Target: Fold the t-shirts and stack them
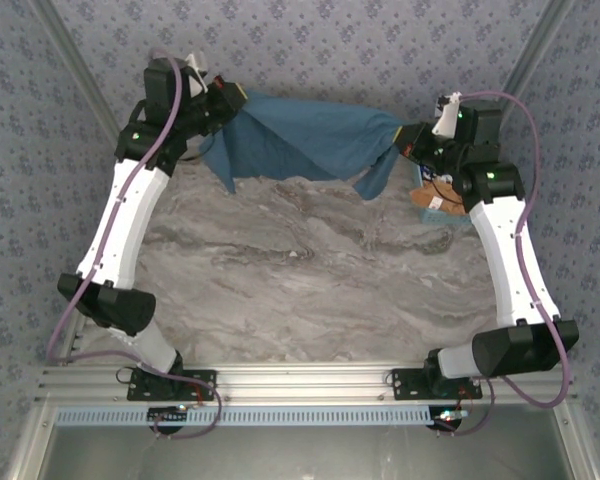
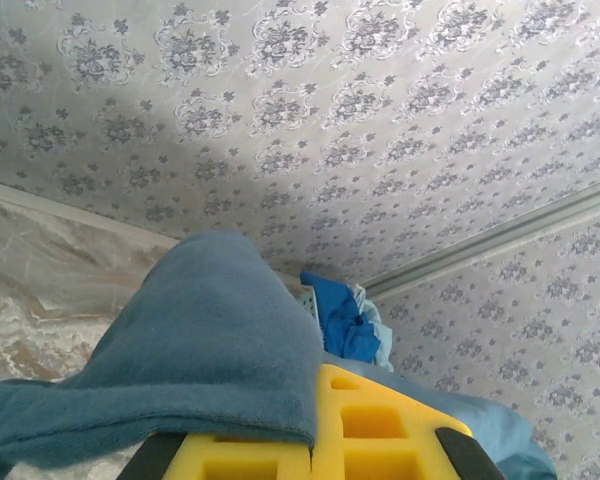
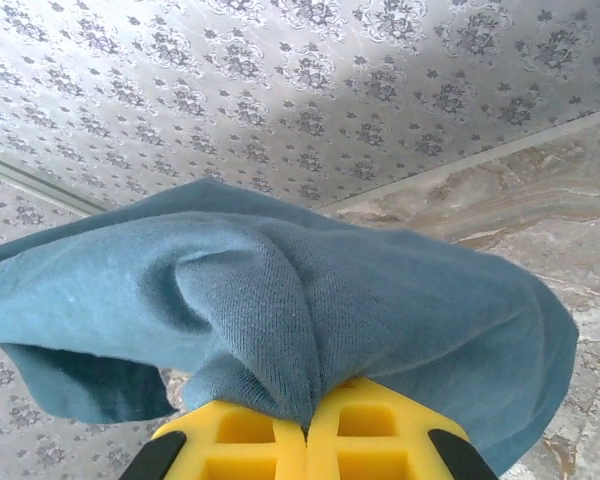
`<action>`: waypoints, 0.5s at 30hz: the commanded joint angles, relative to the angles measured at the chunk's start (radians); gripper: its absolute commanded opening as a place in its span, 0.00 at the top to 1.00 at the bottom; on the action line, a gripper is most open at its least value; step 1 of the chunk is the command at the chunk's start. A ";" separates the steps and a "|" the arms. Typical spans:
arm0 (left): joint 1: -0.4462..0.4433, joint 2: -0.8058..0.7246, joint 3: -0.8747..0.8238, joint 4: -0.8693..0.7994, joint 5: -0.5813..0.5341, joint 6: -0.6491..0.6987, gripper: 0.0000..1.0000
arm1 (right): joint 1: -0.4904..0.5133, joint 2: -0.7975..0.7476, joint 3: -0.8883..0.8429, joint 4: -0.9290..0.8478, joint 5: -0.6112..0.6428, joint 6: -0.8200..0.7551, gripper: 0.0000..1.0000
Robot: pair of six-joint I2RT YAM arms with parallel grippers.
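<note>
While the slate-blue t-shirt (image 1: 300,140) hangs stretched above the table's (image 1: 300,290) far edge, I see my left gripper (image 2: 315,430) and right gripper (image 3: 307,428) each clamped on one end

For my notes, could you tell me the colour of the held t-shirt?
The t-shirt is plain dusty slate-blue, clearest in the right wrist view.

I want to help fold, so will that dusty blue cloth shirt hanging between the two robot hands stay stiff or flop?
Probably floppy: the dusty slate-blue cloth t-shirt sags between the left gripper and right gripper. Likely light, since two pinches carry it. Its fuzzy weave probably won't slip.
</note>
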 commanded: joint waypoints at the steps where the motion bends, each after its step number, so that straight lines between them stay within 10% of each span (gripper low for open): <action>1: -0.002 -0.048 -0.082 -0.123 -0.012 0.049 1.00 | -0.003 -0.033 -0.087 0.015 -0.019 0.023 0.98; 4: -0.030 -0.132 -0.353 -0.100 0.005 0.009 1.00 | -0.004 -0.055 -0.220 -0.058 0.008 0.002 0.96; 10: -0.097 -0.244 -0.823 -0.004 0.051 -0.094 1.00 | -0.006 -0.087 -0.454 -0.227 0.183 -0.049 0.60; 15: -0.096 -0.279 -0.851 -0.005 0.008 -0.074 1.00 | 0.081 -0.149 -0.555 -0.193 0.254 -0.018 0.53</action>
